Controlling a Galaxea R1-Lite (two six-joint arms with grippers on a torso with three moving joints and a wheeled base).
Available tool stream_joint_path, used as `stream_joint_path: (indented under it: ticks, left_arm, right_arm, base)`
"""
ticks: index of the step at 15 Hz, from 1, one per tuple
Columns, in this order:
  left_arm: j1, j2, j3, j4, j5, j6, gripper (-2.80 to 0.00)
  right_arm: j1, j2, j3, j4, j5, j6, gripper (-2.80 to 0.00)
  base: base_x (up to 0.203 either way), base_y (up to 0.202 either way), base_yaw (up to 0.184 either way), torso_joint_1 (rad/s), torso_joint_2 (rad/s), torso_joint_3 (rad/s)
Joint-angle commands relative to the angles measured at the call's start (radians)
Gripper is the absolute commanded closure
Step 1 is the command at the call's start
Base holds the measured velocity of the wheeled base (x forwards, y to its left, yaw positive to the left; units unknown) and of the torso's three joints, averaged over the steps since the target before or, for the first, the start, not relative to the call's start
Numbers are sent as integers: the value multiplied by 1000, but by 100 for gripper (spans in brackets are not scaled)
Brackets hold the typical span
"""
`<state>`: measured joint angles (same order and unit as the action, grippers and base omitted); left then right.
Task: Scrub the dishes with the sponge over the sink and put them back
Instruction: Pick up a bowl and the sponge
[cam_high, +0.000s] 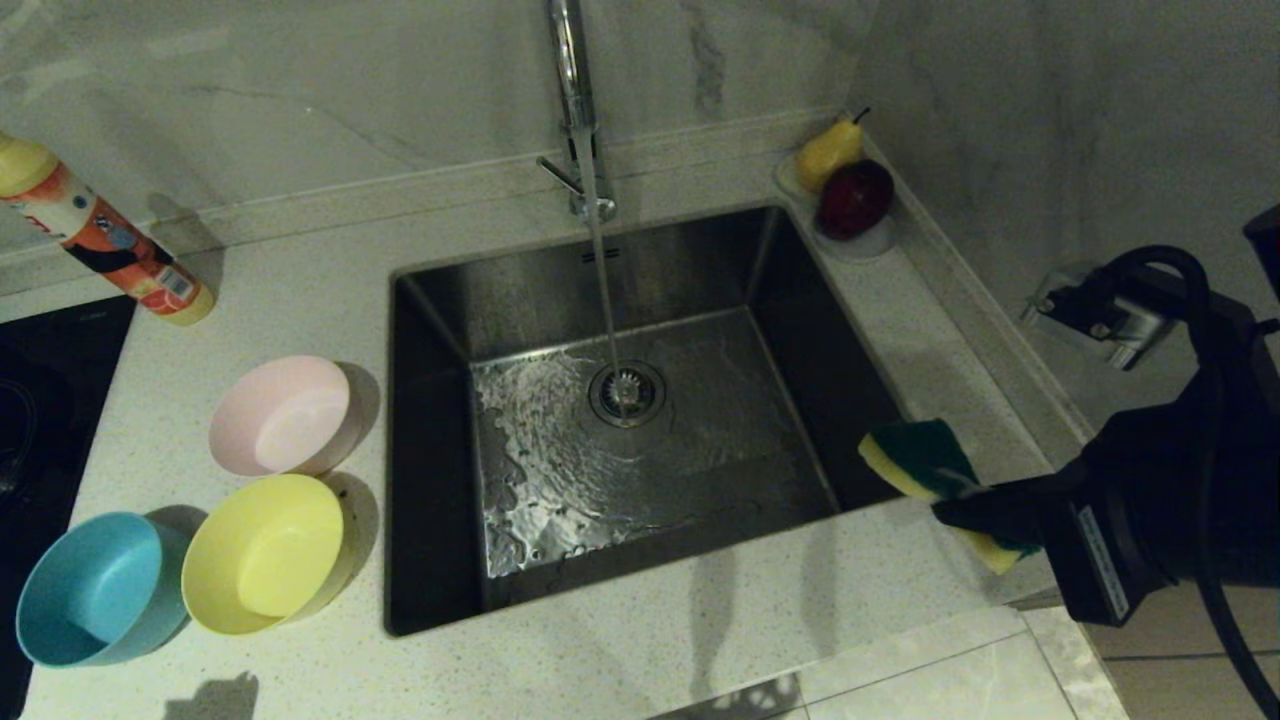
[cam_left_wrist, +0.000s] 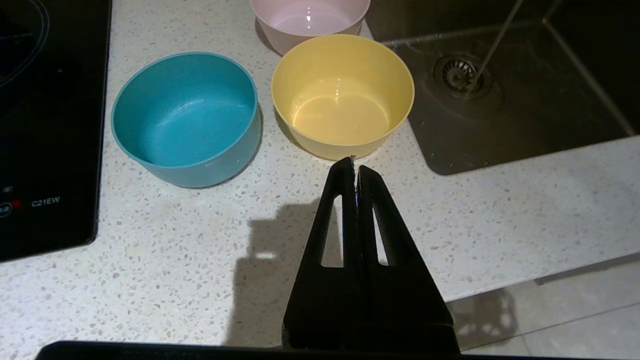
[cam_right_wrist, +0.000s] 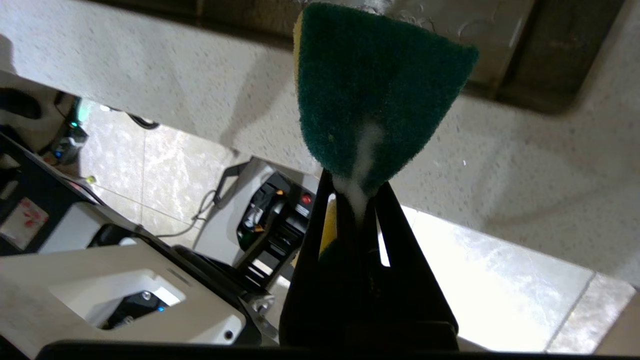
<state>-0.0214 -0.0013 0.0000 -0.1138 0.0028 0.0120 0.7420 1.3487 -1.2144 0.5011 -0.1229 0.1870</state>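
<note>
- My right gripper (cam_high: 965, 505) is clamped on the sponge (cam_high: 925, 462), green face up, yellow foam beneath, above the counter (cam_high: 640, 640) at the sink's (cam_high: 440, 420) front right corner.
- In the right wrist view the sponge (cam_right_wrist: 370, 95) sticks out past the fingertips, pinched thin between them, with a streak of white foam on the green.
- My left gripper (cam_left_wrist: 355, 167) is parked above the counter near the yellow bowl (cam_left_wrist: 342, 95), fingers pressed together on nothing.
- Three bowls sit left of the sink: pink (cam_high: 285, 415) furthest back, yellow (cam_high: 265, 553) in front of it, blue (cam_high: 95, 590) beside the yellow.
- Water runs from the faucet (cam_high: 575, 110) onto the drain (cam_high: 626, 393).
- A bottle (cam_high: 100, 235) stands at back left; a fruit dish (cam_high: 845, 185) sits back right.
</note>
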Motion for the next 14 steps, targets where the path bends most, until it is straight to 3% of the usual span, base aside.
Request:
stream_joint_path:
  ticks: [1, 4, 6, 7, 10, 12, 14]
  left_arm:
    - [0, 0, 40, 3, 0, 11, 0]
    - [0, 0, 40, -3, 2, -8, 0]
    - [0, 0, 40, 2, 7, -7, 0]
    - [0, -2, 40, -3, 26, -11, 0]
    - [3, 3, 40, -10, 26, 8, 0]
    - [3, 23, -44, -3, 26, 15, 0]
    - [3, 86, -243, 42, 28, 19, 0]
  right_arm:
    - [-43, 25, 1, 10, 24, -5, 0]
    - [-112, 77, -93, 39, 54, -67, 0]
    - [-123, 82, -101, 56, 140, -73, 0]
    - [-115, 66, -90, 57, 175, -67, 0]
    - [-110, 44, -71, 56, 182, -1, 0]
    - [-109, 2, -18, 52, 188, 4, 0]
    - [-110, -11, -3, 48, 195, 3, 0]
  base:
    - [0, 0, 0, 0, 0, 0]
    - [0, 0, 0, 0, 0, 0]
    - [0, 0, 0, 0, 0, 0]
    - [0, 0, 0, 0, 0, 0]
    - [0, 0, 0, 0, 0, 0]
    - [0, 0, 0, 0, 0, 0]
    - [0, 0, 0, 0, 0, 0]
